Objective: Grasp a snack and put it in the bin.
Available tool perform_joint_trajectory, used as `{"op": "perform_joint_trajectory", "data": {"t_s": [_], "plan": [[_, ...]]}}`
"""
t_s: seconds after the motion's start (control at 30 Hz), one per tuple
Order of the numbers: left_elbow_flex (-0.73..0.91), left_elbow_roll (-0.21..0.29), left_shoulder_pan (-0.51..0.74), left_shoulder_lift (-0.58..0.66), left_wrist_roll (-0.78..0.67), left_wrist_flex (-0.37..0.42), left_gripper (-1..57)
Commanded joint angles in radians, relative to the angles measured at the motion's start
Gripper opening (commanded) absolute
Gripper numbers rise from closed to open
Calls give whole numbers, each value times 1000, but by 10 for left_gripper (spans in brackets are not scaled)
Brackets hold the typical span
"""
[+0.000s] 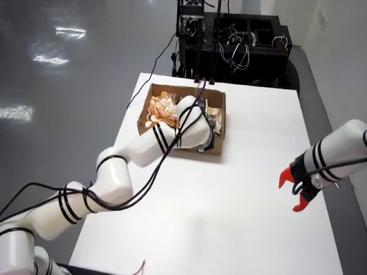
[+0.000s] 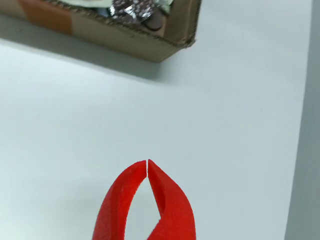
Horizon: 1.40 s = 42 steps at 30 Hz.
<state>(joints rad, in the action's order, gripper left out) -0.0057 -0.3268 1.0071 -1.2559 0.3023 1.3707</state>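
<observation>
As seen from the wrist view, closed tip to tip: red gripper (image 2: 147, 162), jaws meeting at a hairline slit, with nothing held between them. Hangs over bare white tabletop (image 2: 215, 115), well short of the cardboard box (image 2: 125, 42) at the top edge of that view. Shows a crinkled silver wrapper (image 2: 132, 9) just inside the box's near corner. From the overhead view, another gripper (image 1: 293, 192) low at the right side above the tabletop (image 1: 229, 223), pointing down and inward, well apart from the box (image 1: 219, 123), which sits toward the far middle. Holds, in its left half in that view, an orange snack bag (image 1: 162, 112), with darker packets on the right side, partly covered. Reaching toward the box from the lower left, a second white arm (image 1: 114, 177) with black cables looped along it, its closed gripper hidden behind it. Beyond the far edge, a black equipment rack (image 1: 229, 40) with wiring.
</observation>
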Motion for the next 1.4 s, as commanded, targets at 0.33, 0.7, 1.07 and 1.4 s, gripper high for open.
{"op": "perform_joint_trajectory", "data": {"t_s": [0.33,0.7,1.07,1.4], "plan": [[231,106,52,128,-91,-10,-6],[291,205,94,159,-132,-12,-5],[283,249,133,156,-139,-18,-4],[98,254,151,60,-216,-20,-4]]}}
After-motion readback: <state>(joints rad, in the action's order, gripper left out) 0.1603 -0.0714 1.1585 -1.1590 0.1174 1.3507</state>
